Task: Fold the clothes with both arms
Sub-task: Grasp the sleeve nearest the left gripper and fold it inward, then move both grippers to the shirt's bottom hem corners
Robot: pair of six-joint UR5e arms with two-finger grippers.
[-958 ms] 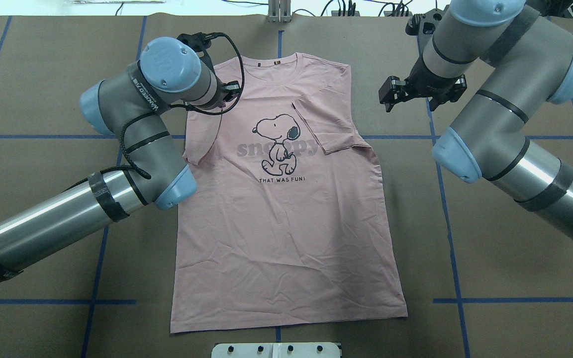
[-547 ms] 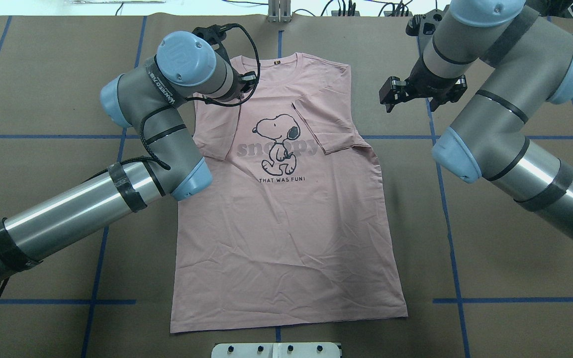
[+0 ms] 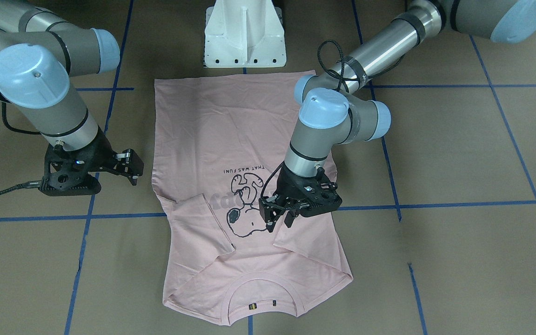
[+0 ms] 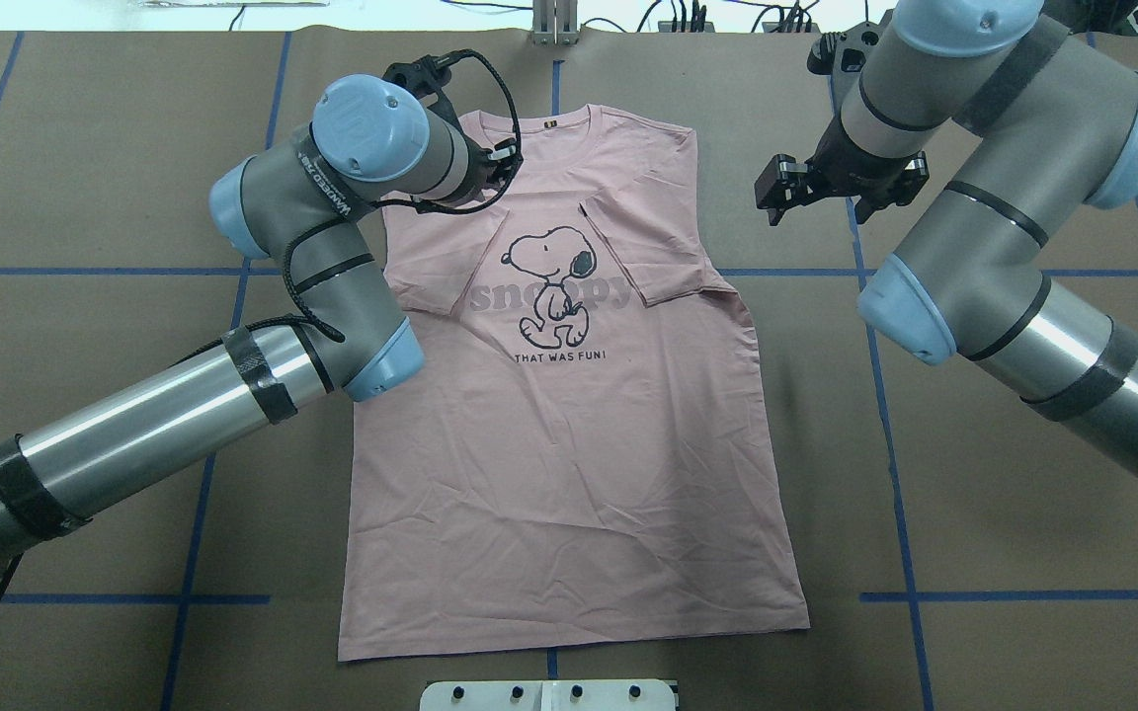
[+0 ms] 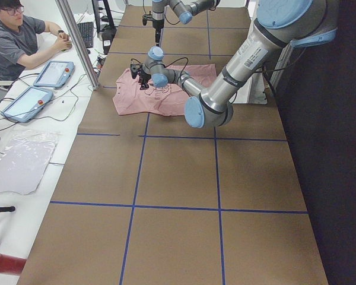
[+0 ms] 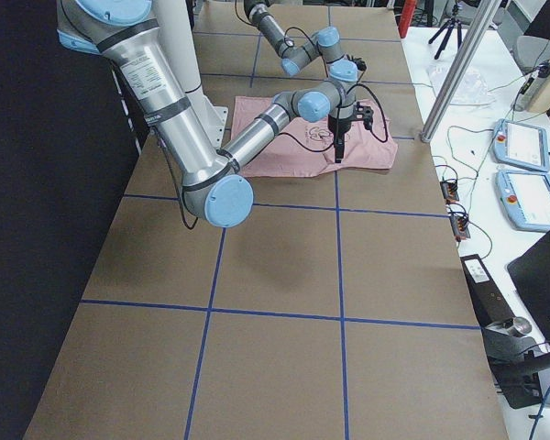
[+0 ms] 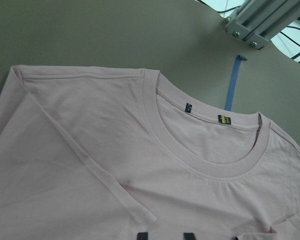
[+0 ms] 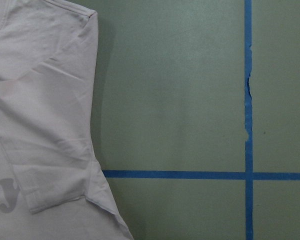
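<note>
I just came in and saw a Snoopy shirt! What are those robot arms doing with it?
The left arm and right arm are folding a pink shirt that lies flat on the table. Both sleeves are folded in over the front. The left hand hovers open above the shirt, holding nothing. The right hand is open too, off to the side. The body is not yet folded.

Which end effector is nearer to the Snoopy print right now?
Left. The left end effector hangs over the T-shirt, right at the edge of the Snoopy print. The right end effector is off the cloth, beside the shirt's opposite side edge.
</note>
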